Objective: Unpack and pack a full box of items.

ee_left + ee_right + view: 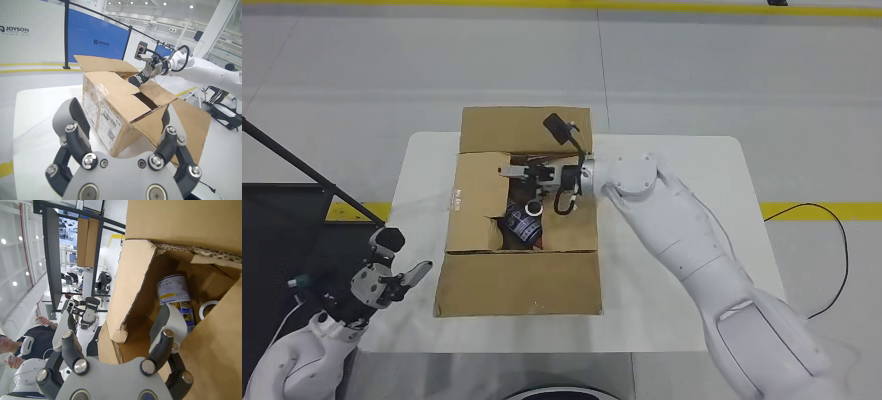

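An open cardboard box (517, 285) stands in the middle of the white table (672, 250), two of its flaps folded outward and two partly covering the top. Inside lie a can with a dark blue label (523, 226) and a white ring-shaped object (533, 208); the can (174, 294) and the ring (208, 308) also appear in the right wrist view. My right gripper (514, 172) hovers open over the far left part of the box. One finger (168, 321) is inside the box and the other is outside its left flap (132, 285). My left gripper (121, 105) is open and holds nothing, off the box's near left corner (117, 94).
Bare tabletop lies to the right of the box and along its near side. A black rail (302, 165) and a dark floor mat (282, 230) sit just past the table's left edge. The rest of the box's inside is hidden by its flaps.
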Motion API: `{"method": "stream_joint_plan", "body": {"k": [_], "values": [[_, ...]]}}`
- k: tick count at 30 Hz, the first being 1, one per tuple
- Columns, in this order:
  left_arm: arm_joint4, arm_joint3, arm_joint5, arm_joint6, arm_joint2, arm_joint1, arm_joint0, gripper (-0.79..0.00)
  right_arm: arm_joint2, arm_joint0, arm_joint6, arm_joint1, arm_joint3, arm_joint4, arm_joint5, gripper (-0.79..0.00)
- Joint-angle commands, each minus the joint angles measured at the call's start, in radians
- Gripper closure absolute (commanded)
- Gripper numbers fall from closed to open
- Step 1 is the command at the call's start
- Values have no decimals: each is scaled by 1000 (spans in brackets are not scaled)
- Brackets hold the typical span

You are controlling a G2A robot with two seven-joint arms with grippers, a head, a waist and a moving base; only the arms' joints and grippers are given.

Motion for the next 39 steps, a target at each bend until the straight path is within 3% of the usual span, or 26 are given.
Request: {"method": "stream_joint_plan", "body": {"k": [1,14,28,39], "values": [[34,-16,20,24,1,-3,17,-785,-15,9,6,-20,36,33,-9,-785],[169,-70,139,43,55,-14,42,-785,-35,77,117,-118,197,212,-94,-785],[270,-163,348,-66,106,-21,18,-785,-51,131,111,-188,174,232,-164,-785],[214,-137,436,-94,102,-26,-19,-785,-58,159,166,-238,212,267,-192,-785]]}}
